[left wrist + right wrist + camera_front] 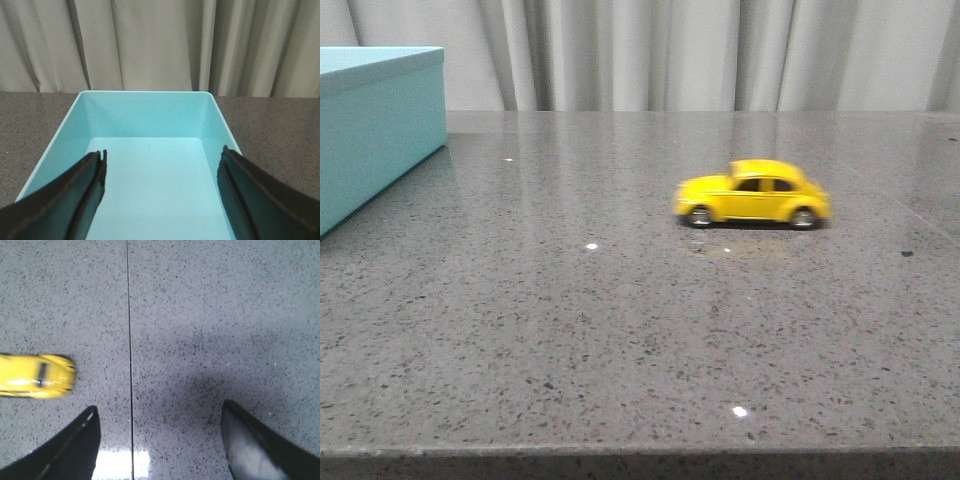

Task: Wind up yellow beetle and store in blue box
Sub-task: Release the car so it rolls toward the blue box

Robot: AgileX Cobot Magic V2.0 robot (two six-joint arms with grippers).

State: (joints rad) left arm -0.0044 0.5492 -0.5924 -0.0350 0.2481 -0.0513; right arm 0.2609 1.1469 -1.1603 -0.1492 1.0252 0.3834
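The yellow beetle (752,193) stands on its wheels on the grey stone table, right of centre, side-on and slightly blurred. It also shows in the right wrist view (35,376), blurred, off to one side of my open, empty right gripper (159,412), which hangs above bare table. The blue box (375,130) stands at the far left of the table. In the left wrist view its open inside (155,120) is empty, and my left gripper (164,157) hangs open and empty over it. Neither gripper shows in the front view.
The table's front edge (640,452) runs along the bottom of the front view. A thin dark seam (129,340) crosses the tabletop to the right of the beetle. Grey curtains (700,50) hang behind the table.
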